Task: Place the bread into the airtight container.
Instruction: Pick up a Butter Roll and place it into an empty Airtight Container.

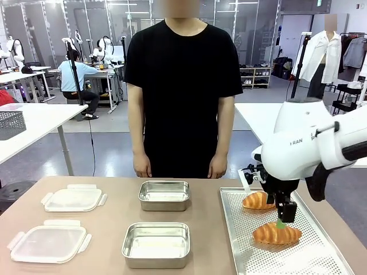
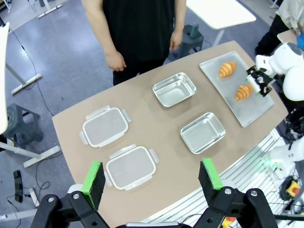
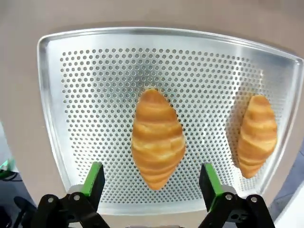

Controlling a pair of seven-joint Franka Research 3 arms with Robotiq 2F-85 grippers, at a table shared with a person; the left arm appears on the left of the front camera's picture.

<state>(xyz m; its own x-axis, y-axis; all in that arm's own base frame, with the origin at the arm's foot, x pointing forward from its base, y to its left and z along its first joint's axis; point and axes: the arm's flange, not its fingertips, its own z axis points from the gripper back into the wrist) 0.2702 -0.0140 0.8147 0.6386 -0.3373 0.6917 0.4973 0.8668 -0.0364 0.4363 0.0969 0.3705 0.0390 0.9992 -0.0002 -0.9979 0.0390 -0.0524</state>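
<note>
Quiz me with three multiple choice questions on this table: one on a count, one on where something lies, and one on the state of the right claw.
1. How many steel containers stand on the table? A one. B two. C three.
2. Where do the croissants lie? A in a steel container. B on the perforated tray. C on the floor.
3. The right claw is: A shut on a croissant. B resting in a container. C open over a croissant.
Answers: 1 B, one stands near and one farther back. 2 B, both lie on the tray. 3 C, its green pads stand wide apart over the near croissant.
</note>
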